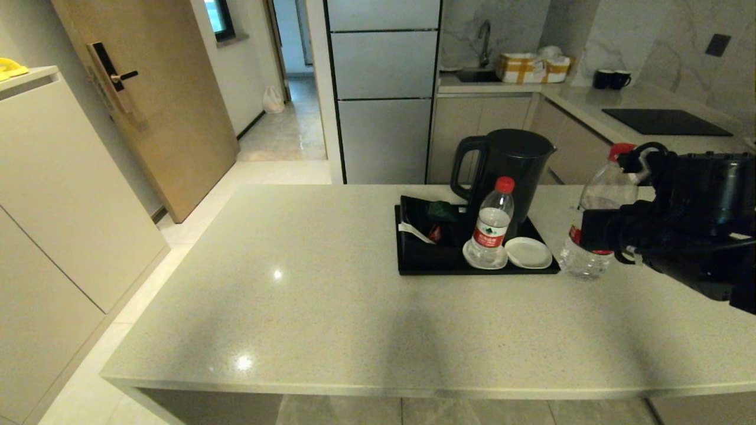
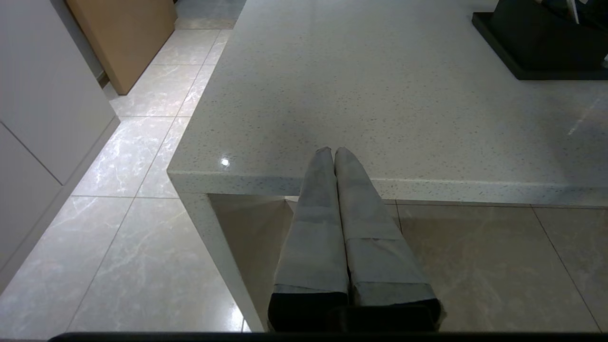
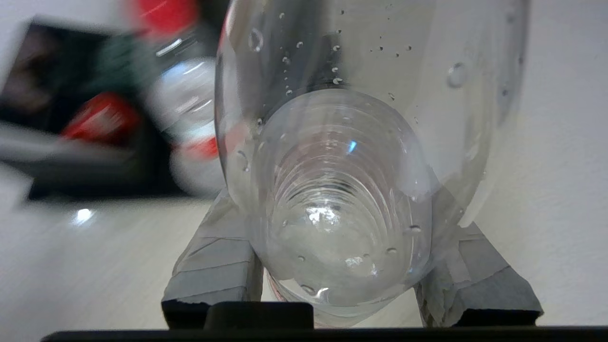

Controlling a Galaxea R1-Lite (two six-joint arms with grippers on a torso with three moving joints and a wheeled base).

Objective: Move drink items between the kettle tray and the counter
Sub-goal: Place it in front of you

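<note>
Two water bottles were counted. One bottle stood upright on a white coaster at the front of the kettle tray, right of centre in the head view, directly before the black kettle. A second white coaster lay bare just beside it. The other, held bottle appeared at the right of the frame, off the tray's right edge, gripped about its label by the right hand; whether its base touched the tabletop could not be told. In the right wrist view two grey pads flanked the clear bottle on either side, the bottle filling most of that frame; the tray beyond it was blurred. The right arm's dark bulk hid the tabletop behind it. A dark packet holder occupied the tray's left part; its contents were hard to make out. Two black mugs stood at the upper right on the rear worktop, near a black cooktop. The left hand hung before the tabletop's near edge, fingers pressed together, holding nothing
</note>
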